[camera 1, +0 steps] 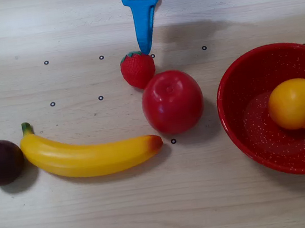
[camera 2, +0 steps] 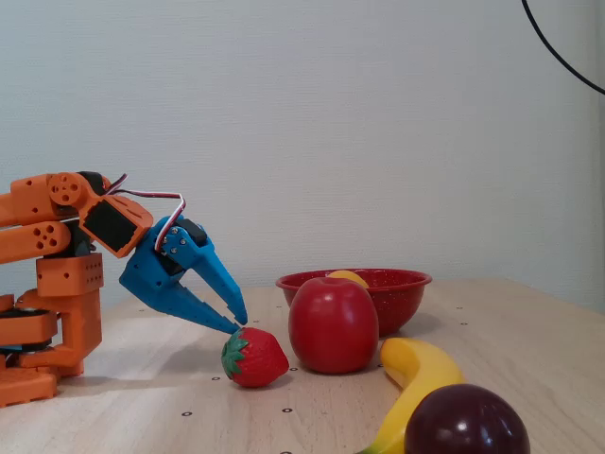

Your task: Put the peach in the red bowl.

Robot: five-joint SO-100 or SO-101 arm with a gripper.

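Observation:
The yellow-orange peach (camera 1: 297, 103) lies inside the red bowl (camera 1: 236, 108) at the right of the overhead view. In the fixed view only its top (camera 2: 352, 277) shows over the bowl's rim (camera 2: 402, 280). My blue gripper (camera 1: 145, 49) reaches in from the top edge, far to the left of the bowl. Its tips hang just above a strawberry (camera 1: 138, 69). The fixed view shows the gripper (camera 2: 236, 325) angled down, its jaws only a narrow gap apart and holding nothing.
A big red apple (camera 1: 172, 101) stands between the strawberry and the bowl. A banana (camera 1: 90, 154) and a dark plum (camera 1: 0, 162) lie at the left. In the fixed view the orange arm base (camera 2: 52, 312) stands at the left.

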